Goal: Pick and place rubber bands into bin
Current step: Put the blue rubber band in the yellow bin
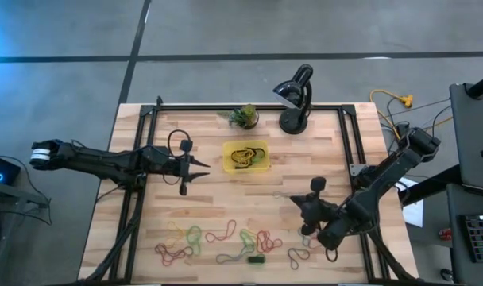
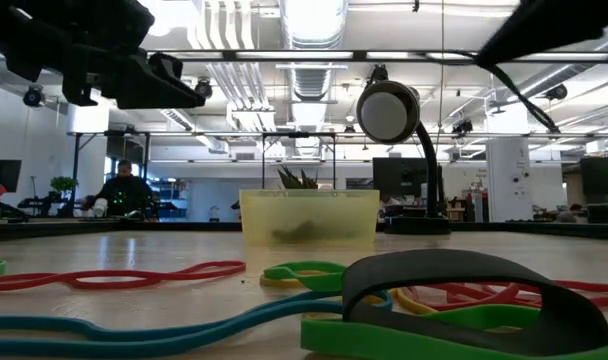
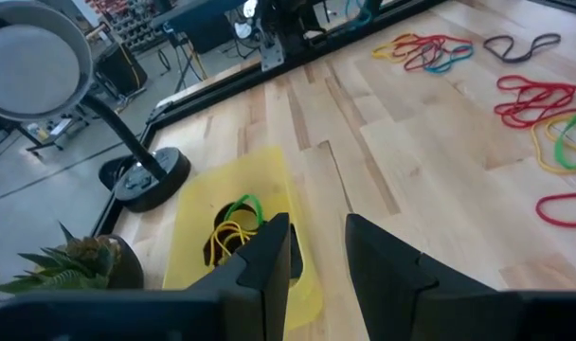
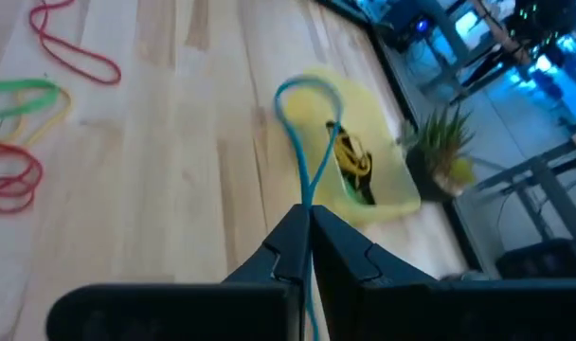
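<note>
Rubber bands (image 1: 226,238) lie scattered along the table's six o'clock edge, and a few already sit in the yellow bin (image 1: 246,156) near the centre. The right gripper (image 4: 307,227), reaching in high above the table from four o'clock of the bin, has its fingers pressed together on a blue rubber band (image 4: 307,123). The left gripper (image 1: 200,168) stretches in level at nine o'clock of the bin, its fingers (image 3: 269,256) spread and empty.
</note>
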Motion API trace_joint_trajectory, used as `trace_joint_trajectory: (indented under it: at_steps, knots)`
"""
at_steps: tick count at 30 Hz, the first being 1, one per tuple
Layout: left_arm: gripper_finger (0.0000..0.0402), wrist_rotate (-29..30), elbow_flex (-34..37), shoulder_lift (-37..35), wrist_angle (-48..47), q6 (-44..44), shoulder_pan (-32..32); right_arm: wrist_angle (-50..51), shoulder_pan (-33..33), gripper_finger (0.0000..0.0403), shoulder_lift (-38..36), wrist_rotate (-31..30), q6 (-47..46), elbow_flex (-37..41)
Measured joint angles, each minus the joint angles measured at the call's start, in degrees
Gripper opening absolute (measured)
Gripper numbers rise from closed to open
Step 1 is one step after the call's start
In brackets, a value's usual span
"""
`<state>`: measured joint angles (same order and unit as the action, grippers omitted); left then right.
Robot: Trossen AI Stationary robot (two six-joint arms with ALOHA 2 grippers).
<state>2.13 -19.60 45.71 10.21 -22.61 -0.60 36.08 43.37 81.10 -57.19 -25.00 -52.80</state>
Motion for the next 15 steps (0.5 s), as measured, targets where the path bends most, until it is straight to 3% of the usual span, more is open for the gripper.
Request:
trace_joint_trajectory:
  at_steps: [10,15]
  knots:
    - [0.0089,-0.1,0.3,-0.1,0.2,1.3,0.0,-18.1,-11.1,0.0008,0.0,1.1,21.1,0.8]
    - [0.0089,-0.2,0.3,-0.1,0.2,1.3,0.0,-25.4,-19.4,0.0008,0.0,9.3,27.2,1.1]
